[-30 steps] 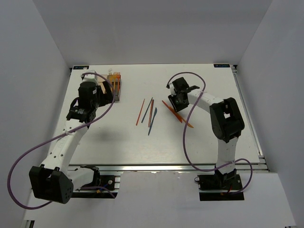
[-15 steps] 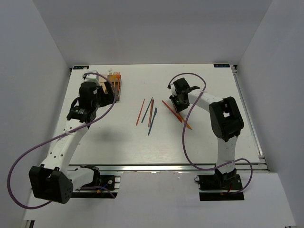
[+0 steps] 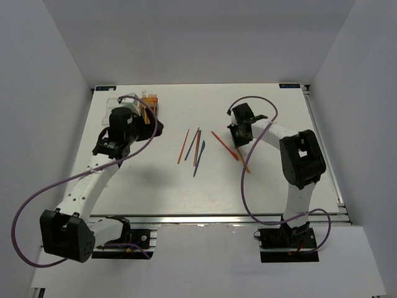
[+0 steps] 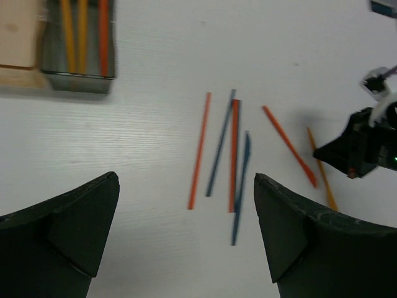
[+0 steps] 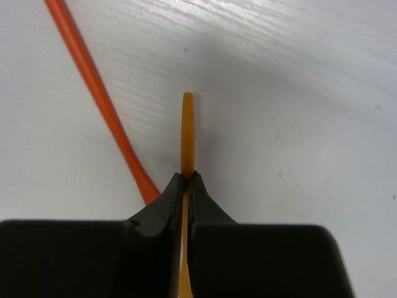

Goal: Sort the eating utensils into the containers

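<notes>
Orange stick (image 5: 187, 124), thin and smooth, between black wedge tips of right claw (image 5: 187, 176)

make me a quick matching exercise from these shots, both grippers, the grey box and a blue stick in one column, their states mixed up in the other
1 left gripper
2 right gripper
3 grey box
4 dark blue stick

a shut on an orange stick
b lying loose on the table
c open, holding nothing
d has orange sticks inside

Pairs: 1-c, 2-a, 3-d, 4-b
</notes>
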You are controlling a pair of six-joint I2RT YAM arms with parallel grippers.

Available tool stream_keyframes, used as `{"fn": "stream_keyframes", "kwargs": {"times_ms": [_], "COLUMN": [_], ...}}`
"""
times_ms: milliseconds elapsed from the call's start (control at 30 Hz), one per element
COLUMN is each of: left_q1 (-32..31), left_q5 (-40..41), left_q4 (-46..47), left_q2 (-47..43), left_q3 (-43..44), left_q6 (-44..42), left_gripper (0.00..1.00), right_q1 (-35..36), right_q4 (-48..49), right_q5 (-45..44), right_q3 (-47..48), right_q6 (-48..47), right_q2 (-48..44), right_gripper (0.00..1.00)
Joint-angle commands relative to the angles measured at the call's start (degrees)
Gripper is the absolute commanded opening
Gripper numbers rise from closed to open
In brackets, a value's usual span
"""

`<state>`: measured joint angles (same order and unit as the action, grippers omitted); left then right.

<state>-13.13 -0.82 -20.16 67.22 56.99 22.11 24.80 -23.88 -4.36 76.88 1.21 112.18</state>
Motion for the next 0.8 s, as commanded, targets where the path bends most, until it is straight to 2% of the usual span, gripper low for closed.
{"fn": "stream_keyframes", "kwargs": {"times_ms": [0,33,133,167,200,267,500,767], "left_q1": [-3.0,-5.0,-10.1,-11.6,-12.9,-16.5,-22.6,-25.6], "left_q5": [-12.1,-17.5,-23.2,-25.7,-26.2,-24.5,-25.6,-23.7], "left_q4": [10.8,18.2,29.9,36.0,37.8,38.0,46.1,44.1], "left_q2": [-1.6,-1.9,-1.7,-1.1,-0.8,0.4,3.1,7.1], "left_q3": [-3.6,-6.0,-9.2,-10.6,-10.8,-10.4,-10.3,-7.7], "left_q6": [7.1,9.9,13.9,15.1,15.1,12.7,12.3,9.6], "left_gripper": [0.98,0.98,0.98,0.98,0.98,0.98,0.94,0.87], "right_q1": [-1.5,-1.5,-1.5,-1.5,-1.4,-1.4,1.4,3.2], "right_q4": [2.1,5.4,15.0,25.9,32.2,45.2,56.1,57.1], "right_q5": [3.8,6.7,20.3,28.4,31.7,37.7,36.5,32.6], "right_q3": [-1.4,-2.3,-10.5,-13.8,-20.3,-24.5,-28.8,-29.2], "right_q6": [5.2,8.3,15.2,21.7,25.4,31.7,42.5,44.9], "right_q2": [-11.3,-13.5,-23.5,-26.2,-31.0,-34.4,-44.1,-46.3], "right_gripper": [0.00,0.00,0.00,0.00,0.00,0.00,0.00,0.00]}}
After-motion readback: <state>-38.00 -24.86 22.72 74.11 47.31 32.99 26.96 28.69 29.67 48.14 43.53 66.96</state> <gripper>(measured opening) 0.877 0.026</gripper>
